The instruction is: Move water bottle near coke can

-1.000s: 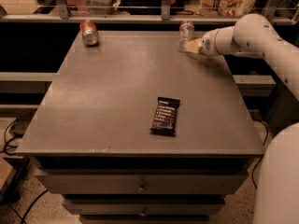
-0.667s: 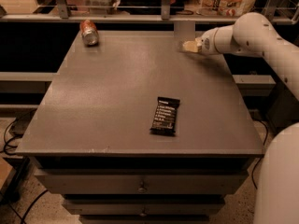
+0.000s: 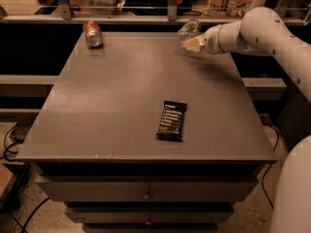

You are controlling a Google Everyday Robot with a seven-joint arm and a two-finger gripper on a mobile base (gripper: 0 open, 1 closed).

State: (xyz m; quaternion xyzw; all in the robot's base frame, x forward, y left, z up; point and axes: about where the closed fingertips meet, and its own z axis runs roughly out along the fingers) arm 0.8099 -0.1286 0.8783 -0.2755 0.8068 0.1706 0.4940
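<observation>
Shifted slightly leftward along the far edge since a second ago, the gripper [image 3: 193,43] has taken the water bottle [image 3: 188,28] with it, while the other items lie where they were.

Nearest the camera, three drawers [image 3: 146,191] sit under the front lip of the grey table [image 3: 112,96], with cables [image 3: 9,140] trailing on the floor at the left and the robot's white body [image 3: 297,193] filling the lower right corner. A black snack bar [image 3: 172,120] lies flat on the tabletop, right of centre and well apart from everything else.

Farther back, the white arm [image 3: 272,30] reaches in from the right. Its pale fingers [image 3: 195,44] pinch the lower part of the clear, crinkled bottle, which sits tilted just above them at the table's far right edge.

At the far left corner the coke can [image 3: 92,34] lies on its side, silver end toward the camera, well apart from the bottle. Behind the table runs a metal rail [image 3: 146,19].
</observation>
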